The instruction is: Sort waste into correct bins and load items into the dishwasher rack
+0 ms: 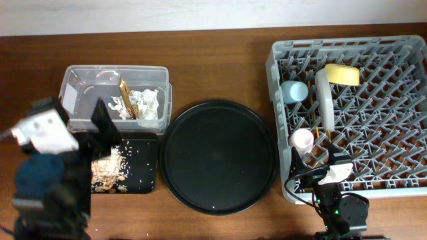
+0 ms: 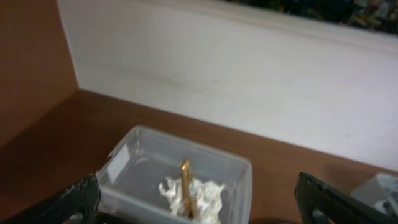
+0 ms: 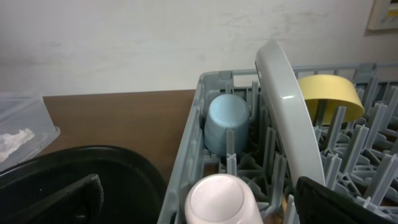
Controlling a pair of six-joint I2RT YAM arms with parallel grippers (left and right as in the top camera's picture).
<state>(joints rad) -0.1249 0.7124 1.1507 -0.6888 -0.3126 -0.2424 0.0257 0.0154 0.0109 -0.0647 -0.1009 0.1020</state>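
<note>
The clear tub (image 1: 80,83) holds white napkins (image 1: 145,103) and a brown-gold wrapper (image 1: 125,99); it also shows in the left wrist view (image 2: 143,155). The shallow black tray (image 1: 143,167) holds food scraps (image 1: 107,170). The grey rack (image 1: 277,80) holds the blue cup (image 1: 294,91), pink cup (image 1: 302,139), pale plate (image 1: 325,100) on edge and yellow bowl (image 1: 342,75). Thin brown chopsticks (image 1: 331,137) show low between the pegs. My left gripper (image 1: 107,130) is open and empty over the near edge of the tub. My right gripper (image 1: 313,175) is open and empty, just before the pink cup (image 3: 217,199).
A large round black tray (image 1: 219,157) lies between the bins and the rack, and its rim shows in the right wrist view (image 3: 74,162). A white wall runs along the far table edge. The rack's left wall (image 3: 193,130) stands close to my right gripper.
</note>
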